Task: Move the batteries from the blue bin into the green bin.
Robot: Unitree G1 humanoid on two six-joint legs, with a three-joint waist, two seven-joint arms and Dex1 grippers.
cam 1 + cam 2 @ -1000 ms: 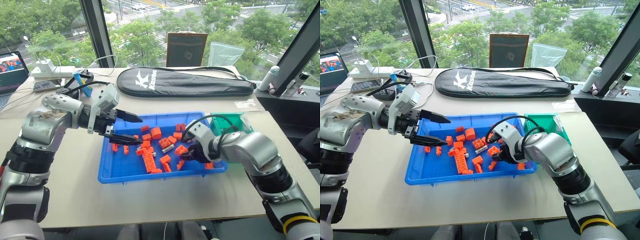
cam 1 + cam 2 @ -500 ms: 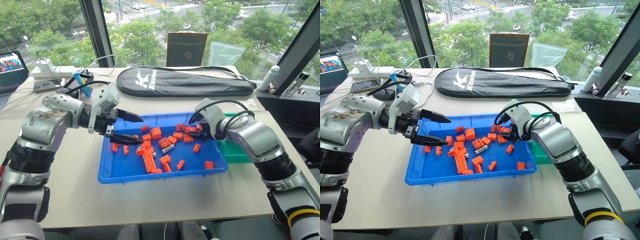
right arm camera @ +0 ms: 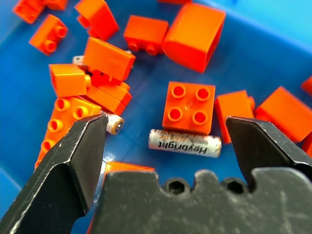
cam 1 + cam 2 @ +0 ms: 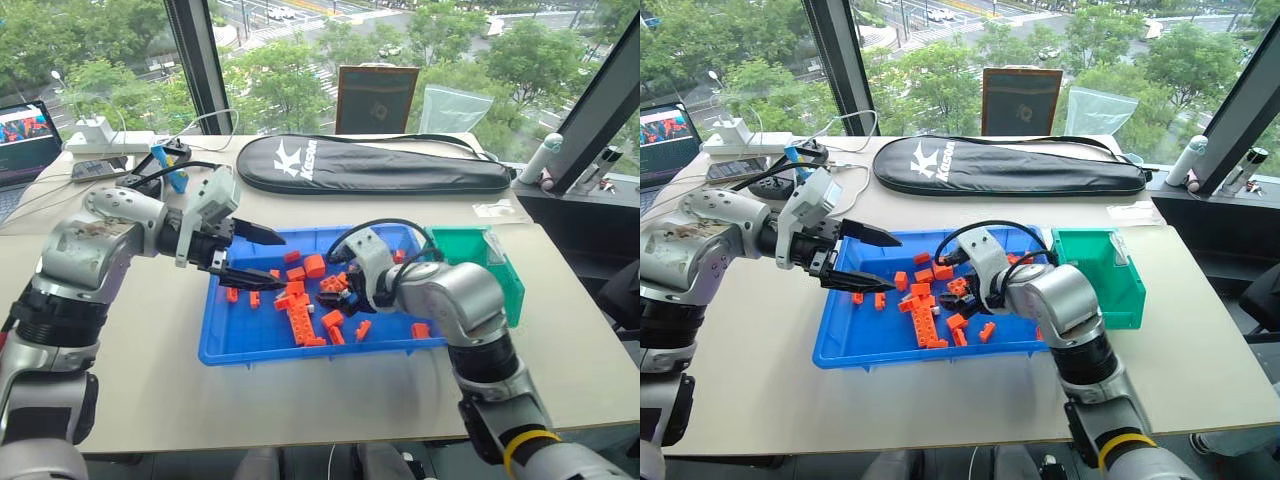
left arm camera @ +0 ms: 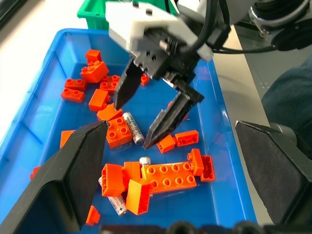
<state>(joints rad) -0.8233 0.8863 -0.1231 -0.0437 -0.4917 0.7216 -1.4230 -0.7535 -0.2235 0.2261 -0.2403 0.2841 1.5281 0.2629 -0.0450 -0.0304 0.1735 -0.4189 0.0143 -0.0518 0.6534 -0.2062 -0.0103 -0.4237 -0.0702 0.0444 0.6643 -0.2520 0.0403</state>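
Head view: the blue bin (image 4: 225,345) lies at frame centre, the green bin (image 4: 505,285) touching its right end. The right gripper (image 4: 335,290) hangs spread wide over the orange bricks (image 4: 300,320); the left gripper (image 4: 262,255), also open and empty, hovers over the bin's upper-left corner.

Left wrist view: one of the batteries (image 5: 132,127) lies between the right gripper's fingertips (image 5: 156,134).

Right wrist view: that battery sits mid-frame beside a square brick (image 3: 187,108).

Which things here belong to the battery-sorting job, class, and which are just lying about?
Job: batteries among the bricks, blue bin, green bin, open right gripper over one battery, open left gripper.

Lying about: orange bricks, black racket bag, laptop, power strip.
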